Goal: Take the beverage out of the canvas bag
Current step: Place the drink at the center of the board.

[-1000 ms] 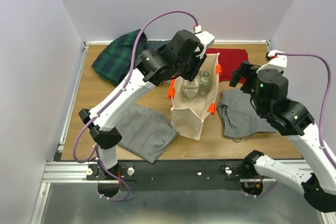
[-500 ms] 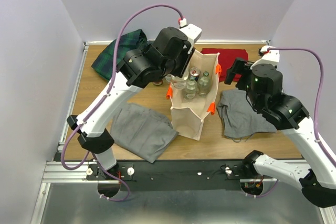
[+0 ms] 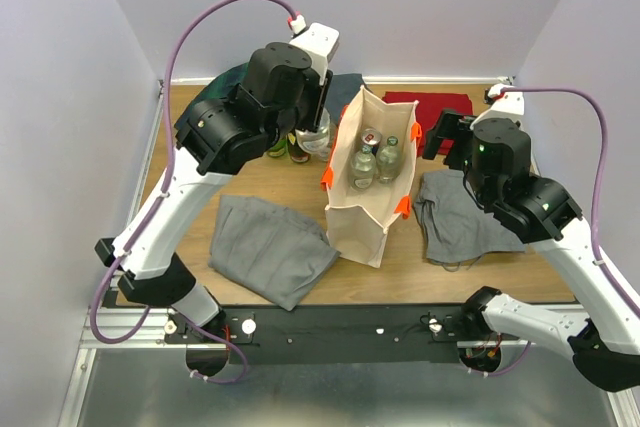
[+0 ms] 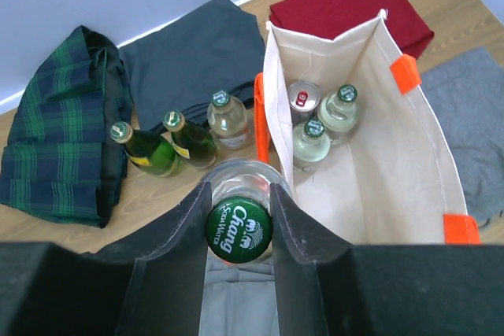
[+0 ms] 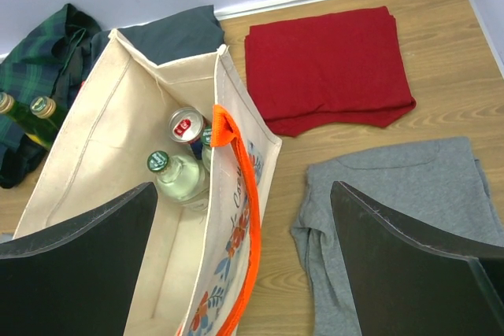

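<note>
Left fingers (image 4: pixel 185 226) pinch a clear green-capped bottle (image 4: pixel 239 228) beside the canvas bag (image 4: pixel 409 163) (right fingers (image 5: pixel 79 249) gape empty).

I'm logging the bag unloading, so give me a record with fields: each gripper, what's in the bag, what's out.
left gripper: shut on Chang bottle, clear with green cap, outside the canvas bag
right gripper: open, empty, near the bag
in bag: two clear bottles, one can
standing outside, beside bag: two green bottles, one clear bottle
</note>
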Motion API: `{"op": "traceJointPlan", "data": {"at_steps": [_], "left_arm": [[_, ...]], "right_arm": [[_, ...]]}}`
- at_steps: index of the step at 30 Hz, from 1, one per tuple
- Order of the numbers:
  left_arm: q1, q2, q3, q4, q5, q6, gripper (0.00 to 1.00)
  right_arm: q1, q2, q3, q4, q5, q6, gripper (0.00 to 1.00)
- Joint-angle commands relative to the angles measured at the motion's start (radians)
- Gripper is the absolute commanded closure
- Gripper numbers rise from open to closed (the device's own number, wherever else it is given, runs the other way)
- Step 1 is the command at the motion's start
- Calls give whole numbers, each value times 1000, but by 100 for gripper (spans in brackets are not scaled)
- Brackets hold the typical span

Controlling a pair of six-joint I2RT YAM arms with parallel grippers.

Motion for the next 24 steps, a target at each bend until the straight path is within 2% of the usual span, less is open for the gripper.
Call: {"op": "traceJointPlan", "data": {"at_steps": [1,9,15,24], "left_arm": [[22,-55,-28,167,-61,10,100],[111,-141,-364,348,-50,-20,100],[151,-172,-542,494,-44,-23,100],[172,-160,-669,644,-29,-28,100]], "right_arm": [[5,-3,8,22,-5,4,0],[5,-3,13,3,21,-5,0],[5,36,44,2,13,0,0],[5,68,71,-5,-8,12,0]]}}
